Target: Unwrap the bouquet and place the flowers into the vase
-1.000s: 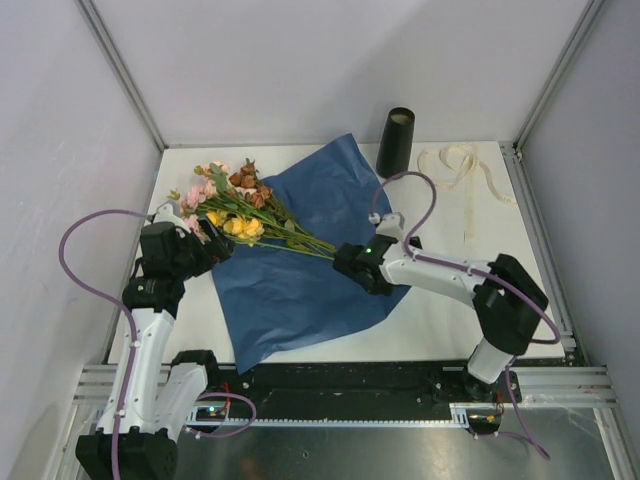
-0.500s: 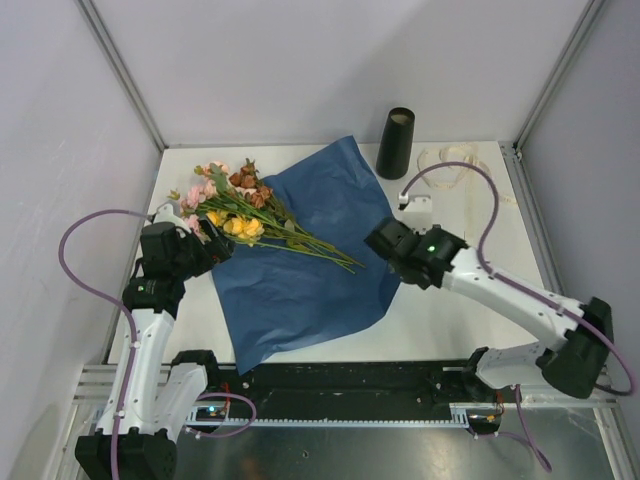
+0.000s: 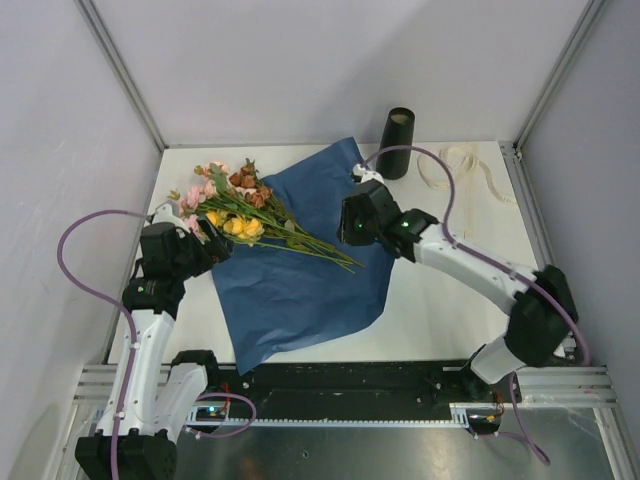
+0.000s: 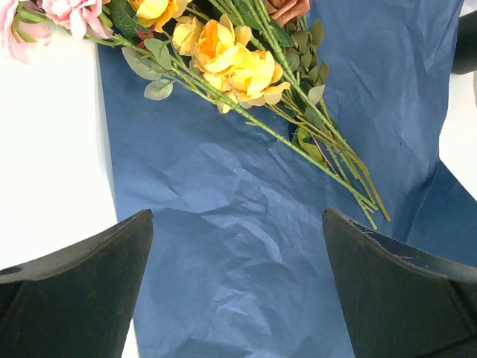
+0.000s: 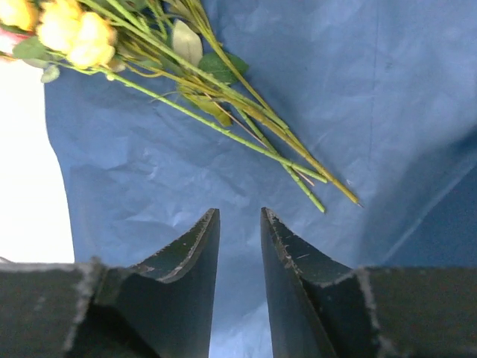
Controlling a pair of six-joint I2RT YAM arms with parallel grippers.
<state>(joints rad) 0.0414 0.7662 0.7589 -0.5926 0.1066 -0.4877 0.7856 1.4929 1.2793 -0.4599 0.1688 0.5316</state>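
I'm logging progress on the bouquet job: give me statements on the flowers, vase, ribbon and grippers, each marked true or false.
1. The flowers lie on the spread blue paper. True.
2. The vase holds flowers. False: it stands upright with none in it.
3. The ribbon is tied round the flowers. False: it lies loose on the table, right of the vase.
4. The left gripper is open. True.
5. The right gripper grips a flower. False: it holds nothing.

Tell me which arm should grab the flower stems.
Right, probably: the right gripper hovers by the stem ends, with the vase on its side; the left gripper faces the blooms.
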